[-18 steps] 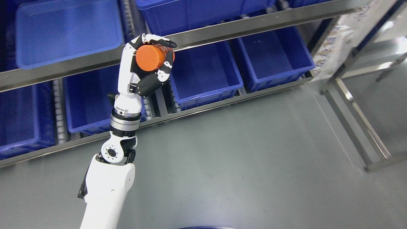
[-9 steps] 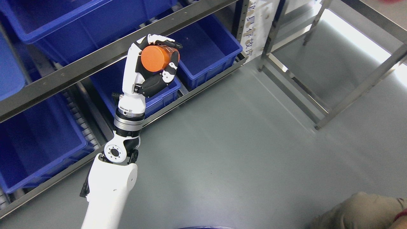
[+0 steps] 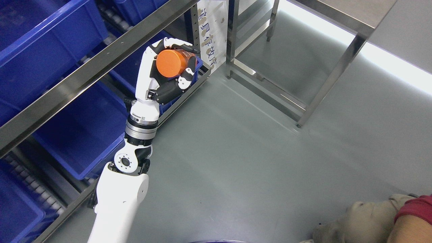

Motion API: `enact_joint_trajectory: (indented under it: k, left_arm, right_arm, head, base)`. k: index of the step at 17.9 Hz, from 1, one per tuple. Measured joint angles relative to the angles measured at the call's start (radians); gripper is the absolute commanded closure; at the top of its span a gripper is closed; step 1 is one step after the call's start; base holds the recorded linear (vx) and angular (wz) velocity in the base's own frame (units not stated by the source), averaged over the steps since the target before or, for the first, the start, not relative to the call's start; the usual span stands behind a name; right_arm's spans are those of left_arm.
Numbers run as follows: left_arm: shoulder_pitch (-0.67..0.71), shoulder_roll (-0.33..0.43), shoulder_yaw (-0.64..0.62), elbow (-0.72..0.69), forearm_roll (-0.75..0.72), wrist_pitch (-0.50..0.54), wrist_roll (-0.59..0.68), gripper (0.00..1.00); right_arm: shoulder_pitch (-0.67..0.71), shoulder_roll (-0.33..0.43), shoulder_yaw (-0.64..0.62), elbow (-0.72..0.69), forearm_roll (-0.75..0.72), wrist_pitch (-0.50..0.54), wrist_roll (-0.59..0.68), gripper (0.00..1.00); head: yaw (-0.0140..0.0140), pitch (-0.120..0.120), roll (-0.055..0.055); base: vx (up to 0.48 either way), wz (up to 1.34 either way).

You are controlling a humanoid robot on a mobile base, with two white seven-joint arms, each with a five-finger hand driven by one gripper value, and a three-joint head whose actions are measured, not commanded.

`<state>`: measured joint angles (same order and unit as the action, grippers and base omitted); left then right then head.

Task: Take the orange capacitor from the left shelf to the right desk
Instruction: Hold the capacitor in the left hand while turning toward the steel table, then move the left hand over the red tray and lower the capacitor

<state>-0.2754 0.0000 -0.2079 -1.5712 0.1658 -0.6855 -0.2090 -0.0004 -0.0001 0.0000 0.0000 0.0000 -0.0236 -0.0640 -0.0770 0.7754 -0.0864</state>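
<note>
View has swung right since a second ago: the shelf (image 3: 84,72) slid left, a steel worktop (image 3: 341,10) came in at upper right.

The left hand (image 3: 170,72) is raised, fingers (image 3: 184,79) wrapped around the orange capacitor (image 3: 172,62), just clear of the shelf's rail. Pick looks done; carrying across and setting it down on the worktop remain. A person's sleeve (image 3: 413,209) shows far from the shelf.

Blue bins (image 3: 81,135) sit left, a metal frame (image 3: 324,84) stands right, a person's sleeve (image 3: 413,209) lower right.
</note>
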Motion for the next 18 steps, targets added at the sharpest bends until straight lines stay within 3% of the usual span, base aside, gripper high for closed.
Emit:
enact_joint_trajectory:
  k: [11, 18]
  left_arm:
    - [-0.010, 0.000, -0.026, 0.005, 0.004, 0.002, 0.001, 0.98]
    - [-0.015, 0.000, -0.117, 0.006, 0.004, 0.042, 0.002, 0.98]
  right_arm:
    - [0.001, 0.000, 0.000, 0.000, 0.000, 0.000, 0.000, 0.00]
    - [0.001, 0.000, 0.000, 0.000, 0.000, 0.000, 0.000, 0.00]
  head:
    - [0.0000, 0.000, 0.000]
    - [0.0000, 0.000, 0.000]
  base:
    - [0.303, -0.21]
    - [0.366, -0.20]
